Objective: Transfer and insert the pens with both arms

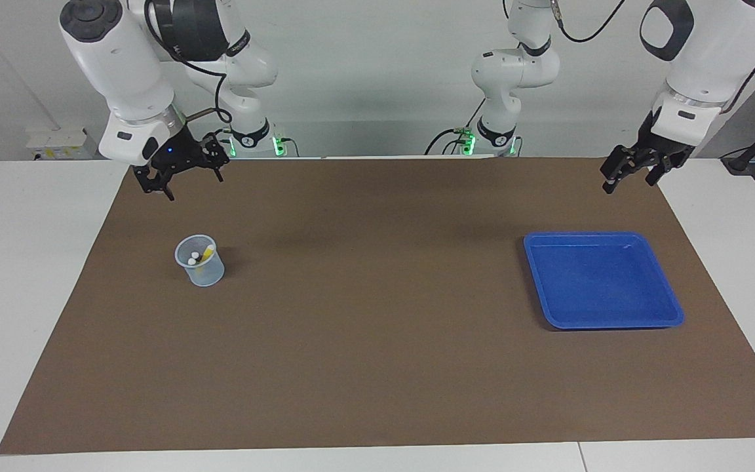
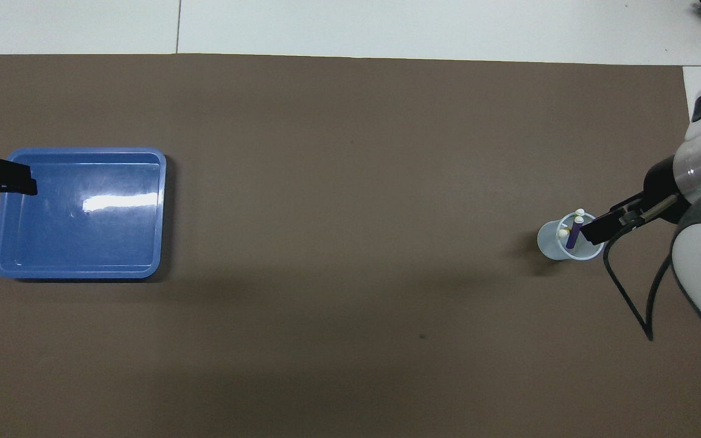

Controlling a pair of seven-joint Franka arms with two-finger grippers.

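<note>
Pens (image 2: 574, 235) in one cup (image 1: 202, 268), one tray (image 1: 603, 280)

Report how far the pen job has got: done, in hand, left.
Done: nothing visible; the pens stand in the clear cup and the blue tray holds none.
In hand: neither gripper holds anything. The right gripper hangs open, raised near the cup; the left gripper hangs open near the tray.
Left: every pick, handover and placement.

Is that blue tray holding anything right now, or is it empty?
Empty. The blue tray shows only its bare, shiny bottom in both views; the pens stand in the clear cup toward the right arm's end.
</note>
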